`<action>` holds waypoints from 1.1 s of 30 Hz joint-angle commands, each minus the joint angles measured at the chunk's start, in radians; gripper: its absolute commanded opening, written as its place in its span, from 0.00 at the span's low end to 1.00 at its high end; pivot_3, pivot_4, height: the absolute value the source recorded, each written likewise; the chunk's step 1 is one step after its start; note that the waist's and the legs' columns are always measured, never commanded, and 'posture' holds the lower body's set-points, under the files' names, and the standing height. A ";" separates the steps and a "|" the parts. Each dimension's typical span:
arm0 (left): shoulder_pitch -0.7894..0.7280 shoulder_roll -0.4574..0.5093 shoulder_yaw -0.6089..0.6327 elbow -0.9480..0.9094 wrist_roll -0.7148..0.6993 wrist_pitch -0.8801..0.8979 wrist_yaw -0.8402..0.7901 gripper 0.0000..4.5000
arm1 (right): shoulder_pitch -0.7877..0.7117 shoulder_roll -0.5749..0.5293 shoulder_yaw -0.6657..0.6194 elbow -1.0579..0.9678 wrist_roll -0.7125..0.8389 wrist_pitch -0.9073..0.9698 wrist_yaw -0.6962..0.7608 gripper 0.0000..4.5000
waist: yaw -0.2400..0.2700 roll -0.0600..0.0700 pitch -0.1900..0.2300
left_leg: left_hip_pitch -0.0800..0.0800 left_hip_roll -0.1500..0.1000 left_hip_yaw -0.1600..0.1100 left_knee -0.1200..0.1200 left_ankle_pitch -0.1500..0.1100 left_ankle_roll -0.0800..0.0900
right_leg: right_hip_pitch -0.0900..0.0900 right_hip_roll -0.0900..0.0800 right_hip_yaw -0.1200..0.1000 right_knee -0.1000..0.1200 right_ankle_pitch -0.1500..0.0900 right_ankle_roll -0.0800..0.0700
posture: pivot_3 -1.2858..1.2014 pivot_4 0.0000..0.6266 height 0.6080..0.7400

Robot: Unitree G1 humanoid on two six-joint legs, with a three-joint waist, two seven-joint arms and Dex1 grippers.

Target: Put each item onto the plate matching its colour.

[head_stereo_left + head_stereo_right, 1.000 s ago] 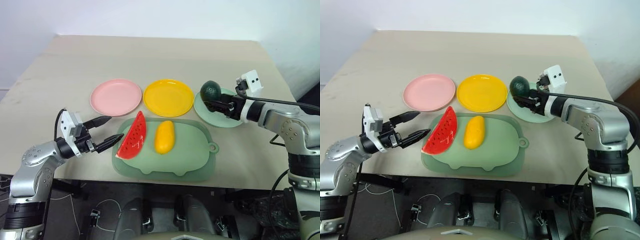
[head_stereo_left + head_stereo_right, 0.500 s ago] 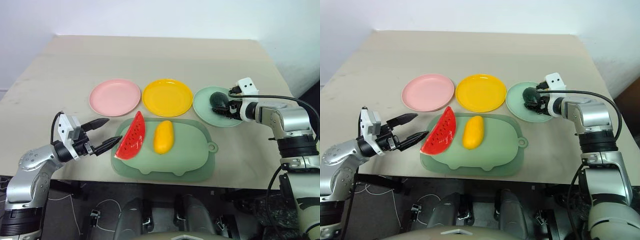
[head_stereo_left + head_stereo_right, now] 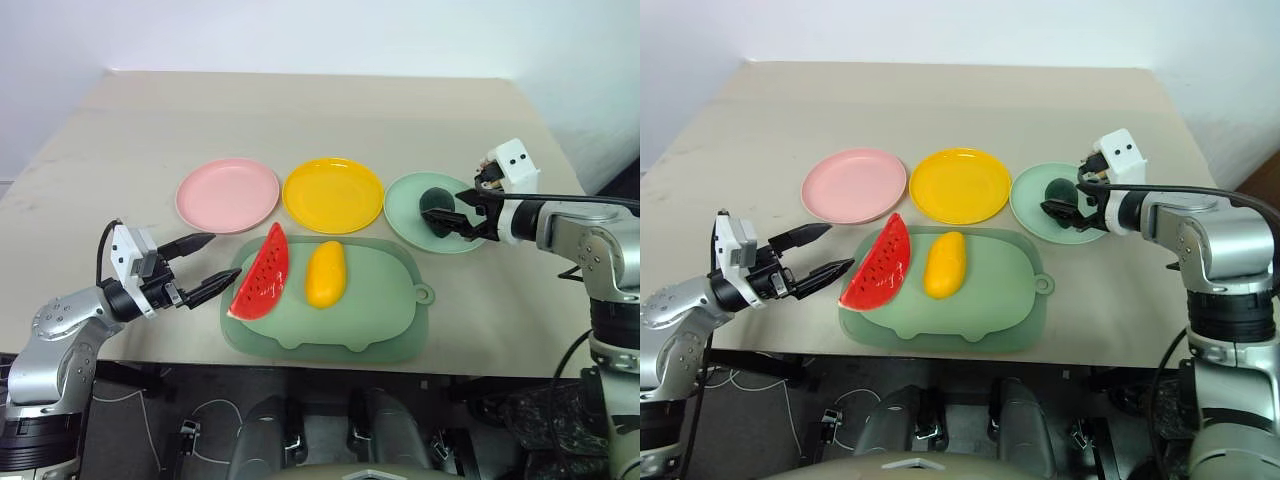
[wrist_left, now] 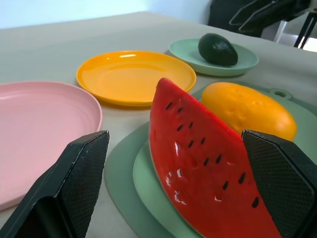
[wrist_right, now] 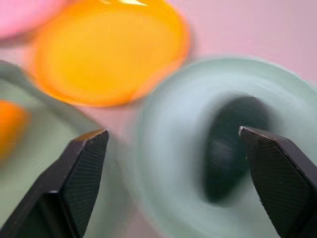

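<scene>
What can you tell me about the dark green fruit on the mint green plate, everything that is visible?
The dark green avocado is a smooth, matte, egg-shaped toy lump, plastic by its look. It lies on its side on the mint green plate, a little toward the plate's right half. Only the plate touches it. The right gripper hangs open just above and to its right, not gripping it.

Right gripper (image 5: 173, 173) is seen with fingers (image 5: 81, 173) spread wide, nothing held between them. Dark green avocado (image 5: 233, 148) is lying on the mint green plate (image 5: 163, 148), ahead of the gripper, close to one fingertip. Yellow plate (image 5: 106, 54) is seen to the left of the mint one. An orange-yellow edge, likely the mango (image 5: 10, 129), is cut off beside the other finger.
</scene>
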 commanded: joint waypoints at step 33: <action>-0.051 -0.007 -0.027 0.013 -0.005 -0.014 -0.016 1.00 | -0.132 0.419 0.090 0.218 0.733 0.341 -0.792 0.99 | -0.004 0.000 -0.001 | -0.007 0.000 0.003 0.000 0.001 -0.001 | -0.008 0.001 0.001 0.002 0.002 0.003 | 0.52 0.24 0.67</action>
